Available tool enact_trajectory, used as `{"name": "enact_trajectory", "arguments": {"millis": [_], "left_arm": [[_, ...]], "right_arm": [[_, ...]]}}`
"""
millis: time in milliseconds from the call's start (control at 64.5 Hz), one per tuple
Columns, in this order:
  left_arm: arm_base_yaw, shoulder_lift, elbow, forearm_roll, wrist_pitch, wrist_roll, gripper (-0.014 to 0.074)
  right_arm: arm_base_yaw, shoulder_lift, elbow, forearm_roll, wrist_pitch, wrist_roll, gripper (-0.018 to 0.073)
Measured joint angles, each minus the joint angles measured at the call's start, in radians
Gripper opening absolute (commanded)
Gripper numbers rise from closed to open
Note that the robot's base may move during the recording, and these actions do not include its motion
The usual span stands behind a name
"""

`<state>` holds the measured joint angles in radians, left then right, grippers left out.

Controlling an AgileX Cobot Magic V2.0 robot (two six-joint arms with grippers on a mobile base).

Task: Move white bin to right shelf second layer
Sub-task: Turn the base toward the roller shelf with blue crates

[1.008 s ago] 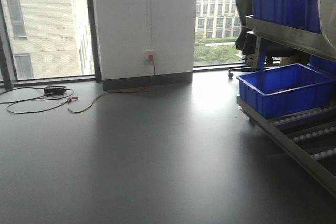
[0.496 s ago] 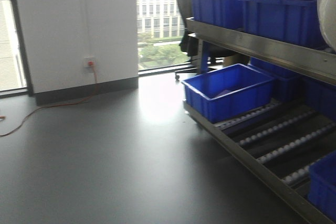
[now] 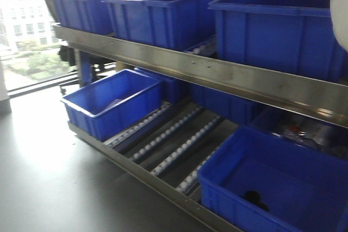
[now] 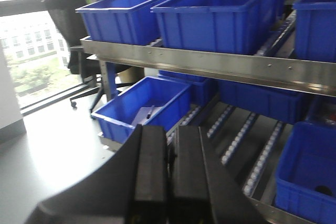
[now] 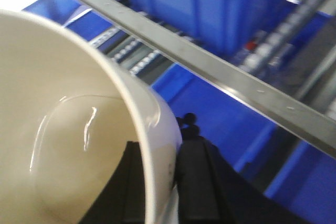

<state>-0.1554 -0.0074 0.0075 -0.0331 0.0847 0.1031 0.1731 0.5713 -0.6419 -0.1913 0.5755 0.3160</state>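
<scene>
A: Near: left gripper [image 4: 170, 145] pinched closed, empty. Then right gripper [image 5: 163, 149] clamped on white bin [image 5: 63, 129] wall at the rim, one finger inside, one outside.

B: Probably light, stiff, glossy, so slip-prone. No handles; rim pinch seems right. Farther: open roller lanes of right shelf second layer [image 3: 174, 142], between blue crates [image 3: 111, 101].

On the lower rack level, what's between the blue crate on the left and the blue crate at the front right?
Bare roller lanes; nothing sits on them between the left crate and the front right crate. The front-facing view shows it.
</scene>
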Motion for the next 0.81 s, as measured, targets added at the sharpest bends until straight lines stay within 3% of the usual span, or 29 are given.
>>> {"name": "enact_trajectory", "arguments": {"millis": [806], "left_arm": [[0.000,0.000,0.000,0.000,0.000,0.000,0.0085]], "right_arm": [[0.000,0.002,0.001,0.000,-0.002,0.000,0.0070]]}}
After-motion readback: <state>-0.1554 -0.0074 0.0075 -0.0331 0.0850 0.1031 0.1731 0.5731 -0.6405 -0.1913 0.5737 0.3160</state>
